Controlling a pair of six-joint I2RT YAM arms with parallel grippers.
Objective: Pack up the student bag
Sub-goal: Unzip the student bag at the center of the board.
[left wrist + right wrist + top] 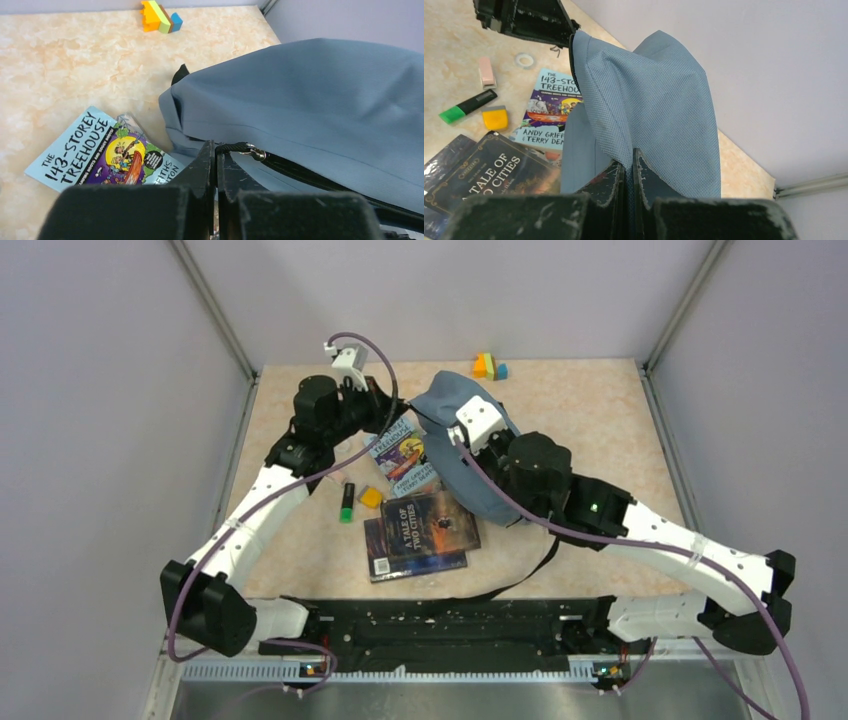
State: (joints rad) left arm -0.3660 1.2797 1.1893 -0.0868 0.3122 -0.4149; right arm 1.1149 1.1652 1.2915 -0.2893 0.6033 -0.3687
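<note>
The grey-blue student bag [455, 400] lies at the middle back of the table, with part of its fabric lifted. My left gripper [405, 412] is at the bag's left edge. In the left wrist view it [216, 146] is shut on the black zipper pull cord [235, 148] beside the metal slider [257, 154]. My right gripper [462, 445] is on the bag's right side. In the right wrist view it [629, 157] is shut on a raised fold of the bag's fabric [659, 100].
A "143-Storey Treehouse" book [400, 455] lies partly under the bag. A "Tale of Two Cities" book [430, 520] lies on another book [385, 560]. A green highlighter [346, 503], a yellow piece [371, 498], a pink stapler [486, 71] and a tape ring [524, 60] lie to the left. Coloured blocks [489, 366] are at the back.
</note>
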